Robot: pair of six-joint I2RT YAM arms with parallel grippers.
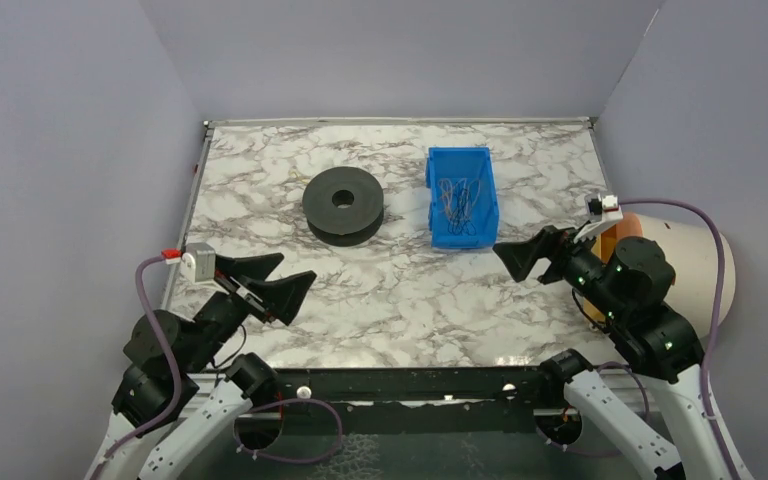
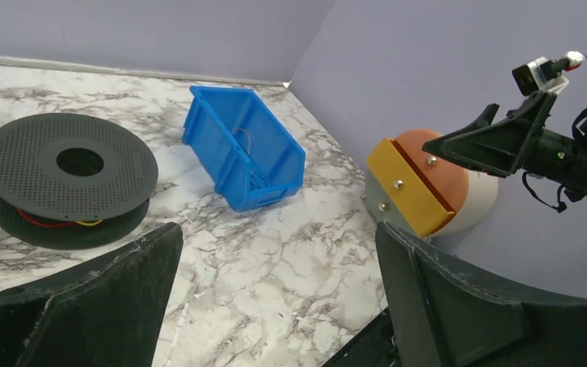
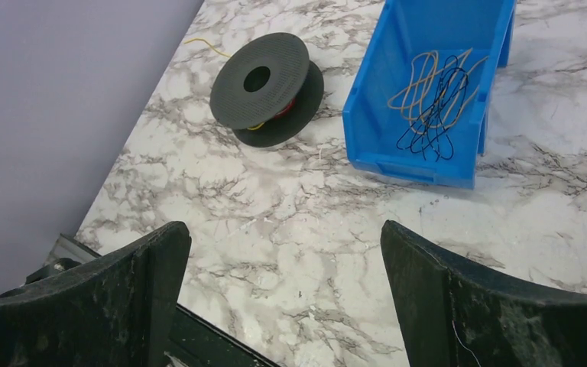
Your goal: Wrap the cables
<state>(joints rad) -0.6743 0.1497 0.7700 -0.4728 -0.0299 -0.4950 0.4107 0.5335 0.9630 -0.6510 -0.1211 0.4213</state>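
A black spool [image 1: 343, 205] lies flat on the marble table, left of centre; red and yellow wire is wound on it in the left wrist view [image 2: 69, 180] and it also shows in the right wrist view [image 3: 266, 89]. A blue bin [image 1: 461, 197] to its right holds loose tan and black cables [image 3: 434, 101]. My left gripper [image 1: 282, 279] is open and empty, hovering near the front left. My right gripper [image 1: 520, 257] is open and empty, below the bin's front end.
An orange and white cylinder with a yellow plate [image 2: 428, 183] stands off the table's right edge, beside my right arm. Grey walls enclose the table on three sides. A black rail [image 1: 400, 382] runs along the near edge.
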